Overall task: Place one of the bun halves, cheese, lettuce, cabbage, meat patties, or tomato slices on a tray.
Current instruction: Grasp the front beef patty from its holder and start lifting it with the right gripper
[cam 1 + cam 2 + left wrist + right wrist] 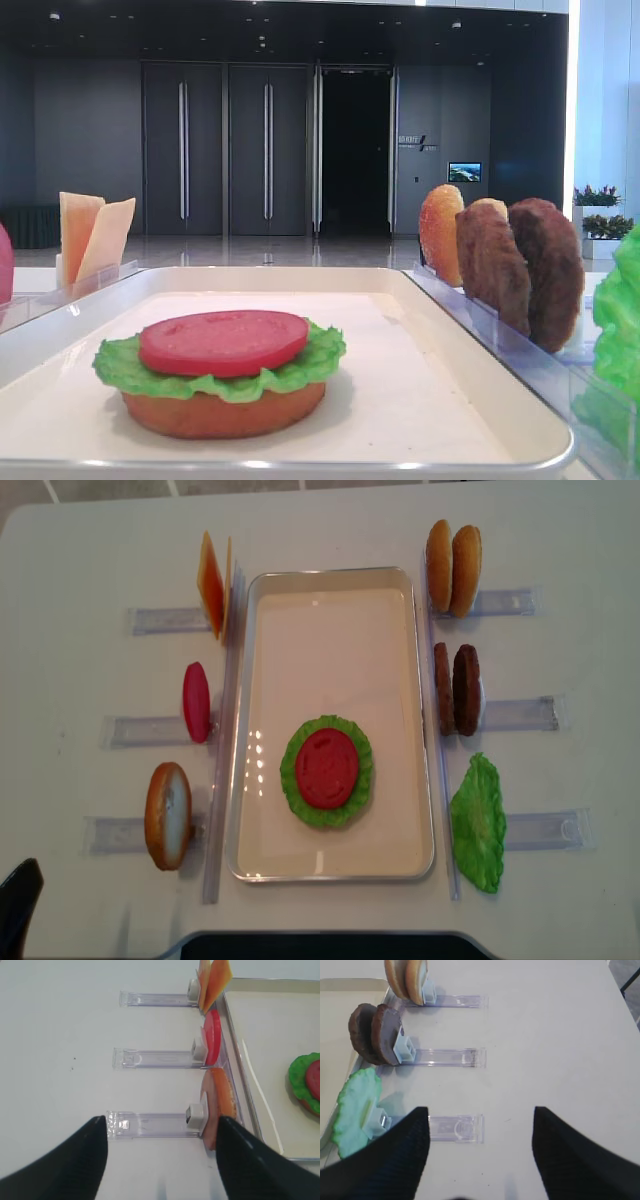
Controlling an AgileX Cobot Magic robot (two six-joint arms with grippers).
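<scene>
- Nearest the low front camera, a stack sits on the tray [330,595]: a flat bun half [222,411] at the bottom, lettuce [294,780] over it, and a tomato slice [327,766] on top, in the lower middle of the overhead frame.
- Left gripper [160,1160]: its dark fingers [70,1160] stand wide apart at the bottom of the left wrist view, holding nothing, over the table [560,540] beside the nearest clear rack [150,1124].
- Left of the tray in the overhead frame, three racks hold, from top to bottom, cheese slices [213,585], a second tomato slice [196,701] and a domed bun half [167,815], all standing on edge.
- Right of the tray, from top to bottom: two bun halves [452,555], two meat patties [457,690] upright and side by side, and a second lettuce leaf [478,823].
- Right gripper [480,1155]: fingers [570,1155] spread wide and empty at the bottom of the right wrist view, above bare table just right of the lettuce rack [455,1128].
</scene>
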